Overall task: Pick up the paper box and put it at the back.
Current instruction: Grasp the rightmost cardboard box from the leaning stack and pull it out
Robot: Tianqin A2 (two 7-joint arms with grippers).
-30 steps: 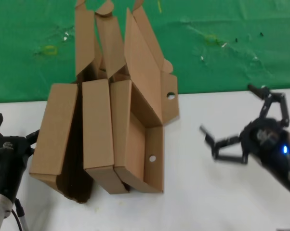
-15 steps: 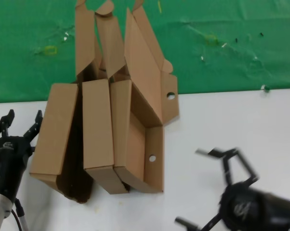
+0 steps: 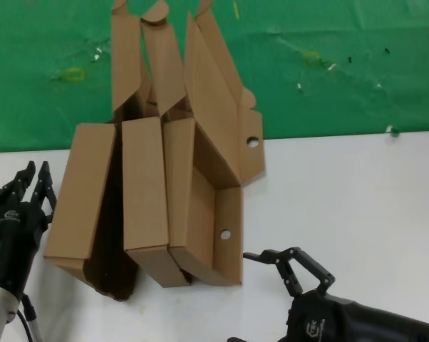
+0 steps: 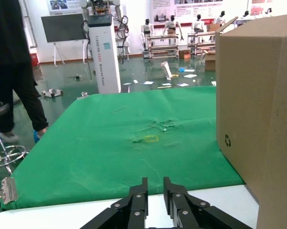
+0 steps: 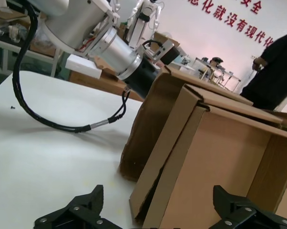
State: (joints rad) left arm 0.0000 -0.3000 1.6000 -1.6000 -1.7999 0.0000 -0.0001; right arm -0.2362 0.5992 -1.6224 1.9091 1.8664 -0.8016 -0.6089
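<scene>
Standing open across the centre-left of the head view, the paper box [image 3: 204,206], rightmost of the cardboard pieces, its tray on the white desk [image 3: 357,192] and its raised lid overlapping the green back [image 3: 328,64] along the top of the frame. Beside it on the left, two more open cardboard boxes [image 3: 115,199], packed close. Low at the bottom right of that frame, right hand [image 3: 268,299], fingers spread wide apart, near the tray's lower corner; box corner between the fingers in the right wrist view [image 5: 196,157], touching not clear. At the left edge, left hand [image 3: 30,182], fingers drawn nearly together, just beside the outer box; same narrow gap in the left wrist view [image 4: 155,195].
</scene>
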